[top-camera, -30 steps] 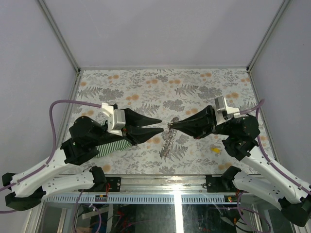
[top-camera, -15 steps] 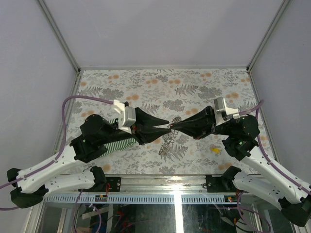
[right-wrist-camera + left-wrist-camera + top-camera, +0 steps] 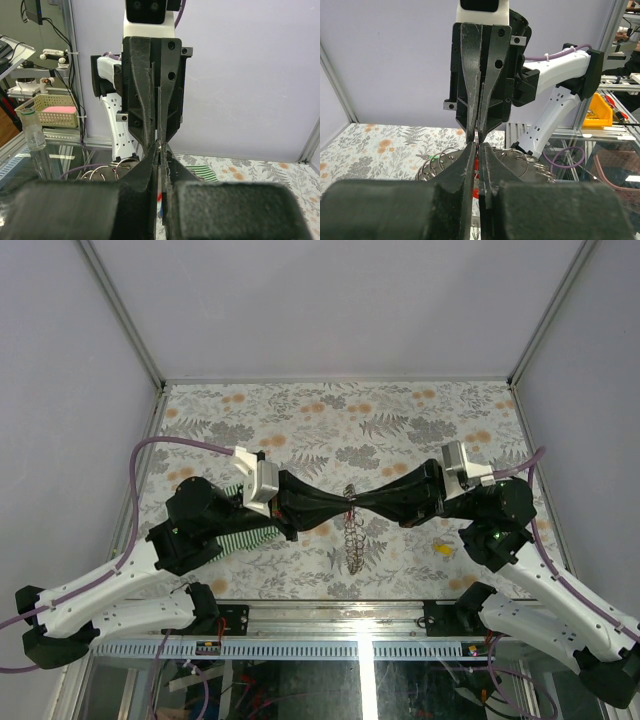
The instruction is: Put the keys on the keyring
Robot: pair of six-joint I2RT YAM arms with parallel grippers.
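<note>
Over the middle of the table my left gripper [image 3: 343,503] and right gripper [image 3: 357,502] meet tip to tip. Both are shut on the top of the keyring [image 3: 353,538], a silvery toothed loop that hangs down from the pinch. In the left wrist view my left gripper [image 3: 478,146] faces the right gripper's fingers [image 3: 470,85], with the thin ring pinched between them and the ring's coils [image 3: 530,160] spread below. A bit of a red key [image 3: 478,162] shows in the gap and a green one [image 3: 432,157] among the coils. A yellow key [image 3: 441,549] lies on the table at the right.
The green striped cloth [image 3: 245,535] lies under my left arm. The flowered table cover [image 3: 330,420] reaches to the enclosure's frame posts [image 3: 160,386] and grey walls. The right arm's base stands close to the yellow key.
My left gripper moved right to the right gripper's tips and closed on the keyring. The keyring, which trailed down and left, now hangs straighter. The right gripper stayed in place.
</note>
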